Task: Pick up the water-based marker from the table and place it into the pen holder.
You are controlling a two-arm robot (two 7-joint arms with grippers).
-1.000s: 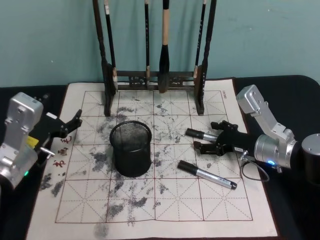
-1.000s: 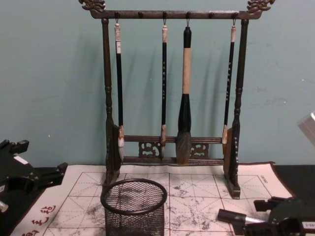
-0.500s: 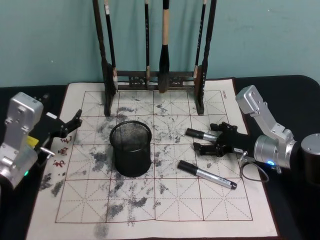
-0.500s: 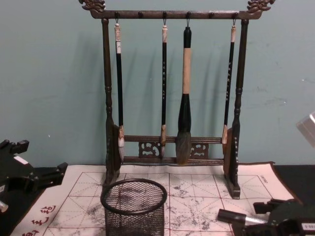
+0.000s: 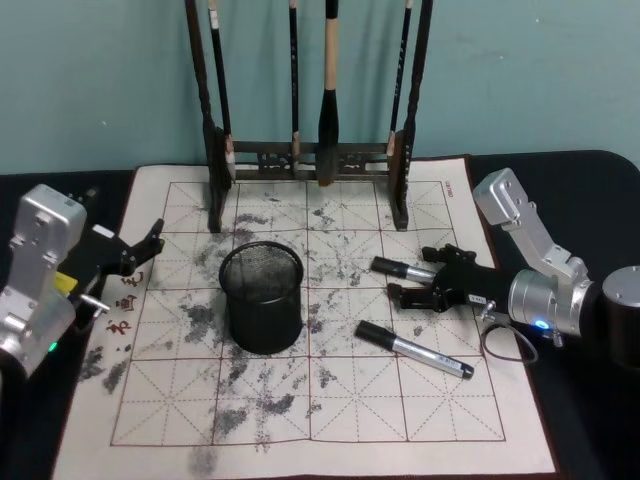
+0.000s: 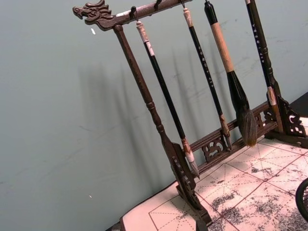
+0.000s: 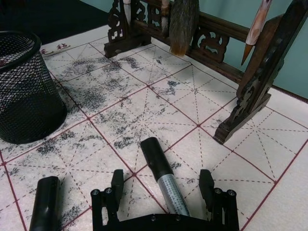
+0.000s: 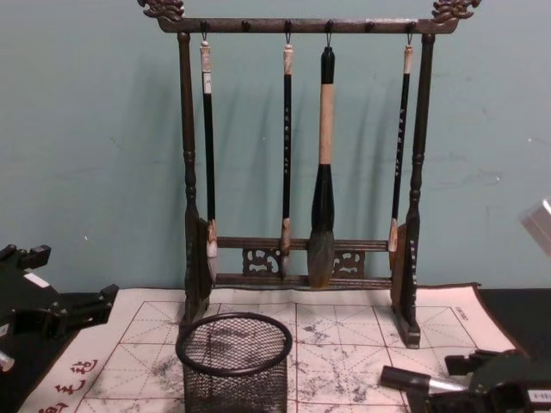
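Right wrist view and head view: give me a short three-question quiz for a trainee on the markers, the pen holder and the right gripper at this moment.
1. True or false: the pen holder already holds a marker.
2. The right gripper has its jaws: A) shut on a marker; B) open, one either side of the far marker; C) open above the pen holder.
3. How many markers lie on the mat, counting the near marker?
Key: 1 false; 2 B; 3 two.
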